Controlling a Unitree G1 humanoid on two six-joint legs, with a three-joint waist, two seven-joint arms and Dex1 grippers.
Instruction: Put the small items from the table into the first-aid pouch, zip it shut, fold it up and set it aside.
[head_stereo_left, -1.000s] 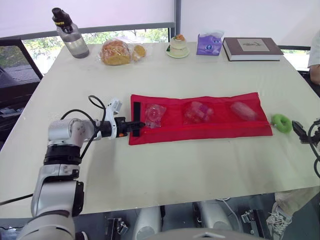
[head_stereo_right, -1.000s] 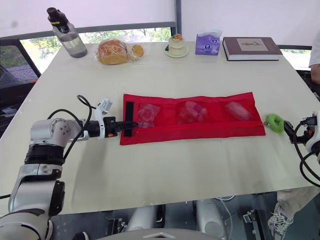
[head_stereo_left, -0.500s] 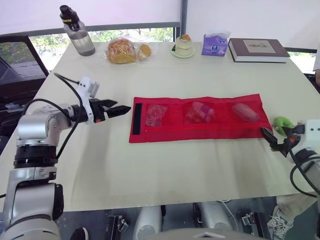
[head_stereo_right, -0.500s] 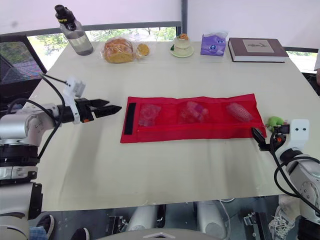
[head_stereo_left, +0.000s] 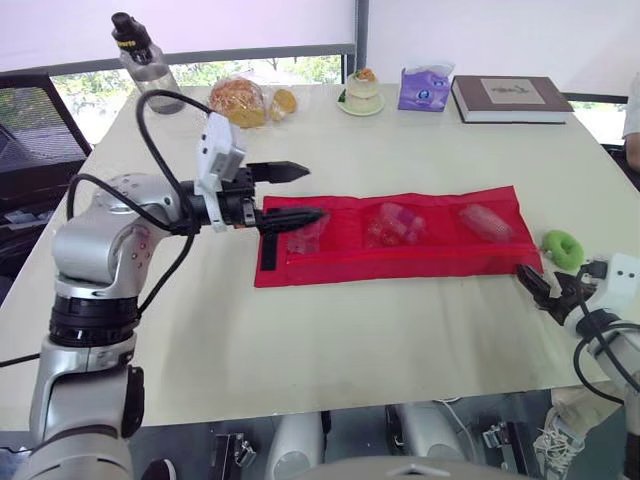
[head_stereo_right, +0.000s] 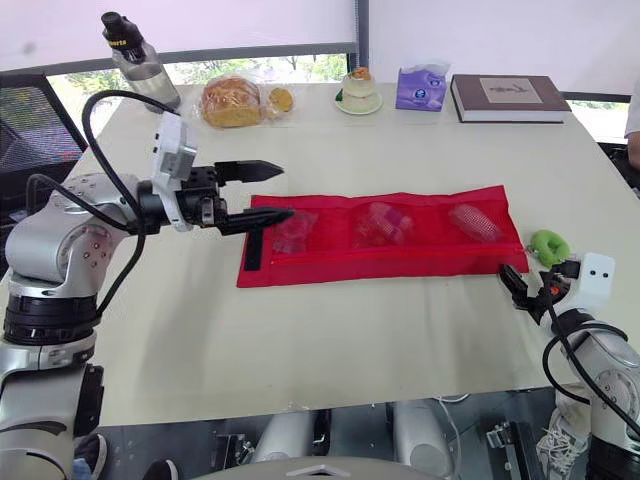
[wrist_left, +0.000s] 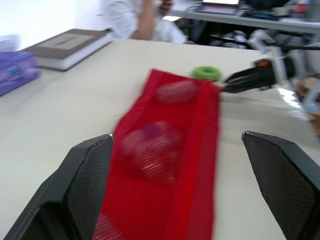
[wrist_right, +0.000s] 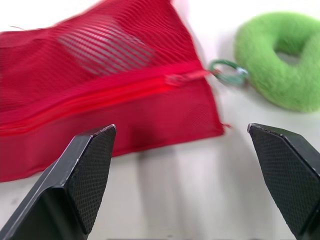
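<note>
First-aid pouch (head_stereo_left: 400, 258): it lies opened out flat across the middle of the worktop (head_stereo_left: 330, 340), long side running left to right. Its three mesh pockets each hold something pale or pink (head_stereo_left: 393, 222). I see no loose small items beside it.

At the right end, the zip pull (wrist_right: 187, 77) sits at the corner of the pouch, and the zip line behind it looks closed. A small green ring (wrist_right: 227, 72) hangs from the pull, touching a soft green loop (head_stereo_left: 563, 247) that lies on the worktop just past the pouch. I cannot tell whether the two are joined.

My left claw (head_stereo_left: 295, 193) hovers above the left end, near the black strip (head_stereo_left: 270, 240), with its fingers well apart and holding nothing. My right claw (head_stereo_right: 515, 285) is low at the pouch's near right corner, also spread wide and empty, with the zip pull ahead of it between the fingers.

I judge the filling done and the zipping finished or nearly so, which leaves the folding. For that I would lower one claw onto an end of the pouch and pinch the fabric edge, not the mesh. I would then carry that end over the middle pocket while the other claw pins the far end. The cloth is limp and could slide or bunch.
</note>
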